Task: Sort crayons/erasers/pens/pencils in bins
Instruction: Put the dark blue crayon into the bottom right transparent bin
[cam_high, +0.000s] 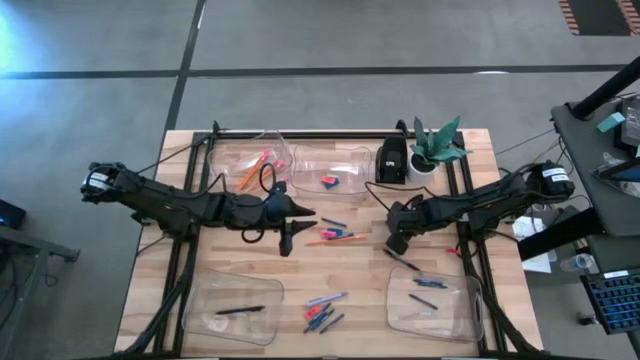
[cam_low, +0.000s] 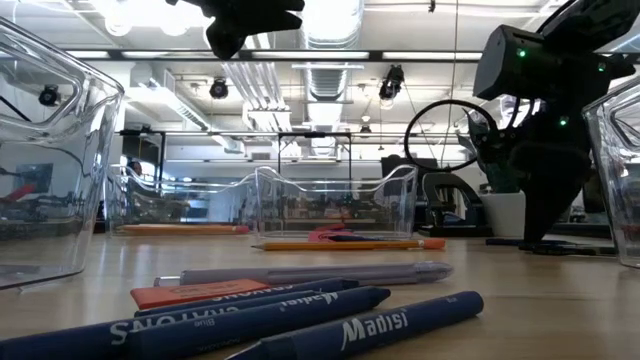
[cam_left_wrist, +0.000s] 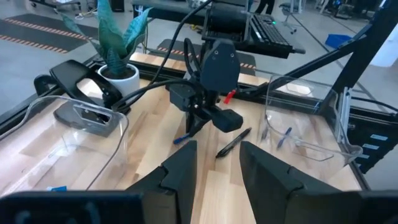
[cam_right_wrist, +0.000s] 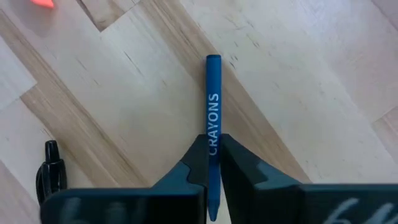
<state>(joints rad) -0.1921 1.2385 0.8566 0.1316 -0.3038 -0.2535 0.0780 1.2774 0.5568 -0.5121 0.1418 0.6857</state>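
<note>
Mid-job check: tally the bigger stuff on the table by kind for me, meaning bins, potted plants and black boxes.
Clear bins: 4
Potted plant: 1
Black box: 1
Total: 6

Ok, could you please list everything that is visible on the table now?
bins: four, clear, two along the plant's edge, two opposite
pencils: few, orange, in the corner bin on the plant's edge
erasers: pink-red and blue, in the bin beside the black box
pens: black, one binned, one loose
loose crayons: several, mostly blue, between the opposite bins
black box: one
plant: one, green, white pot
left gripper: open, above the centre
right gripper: shut on a blue crayon
</note>
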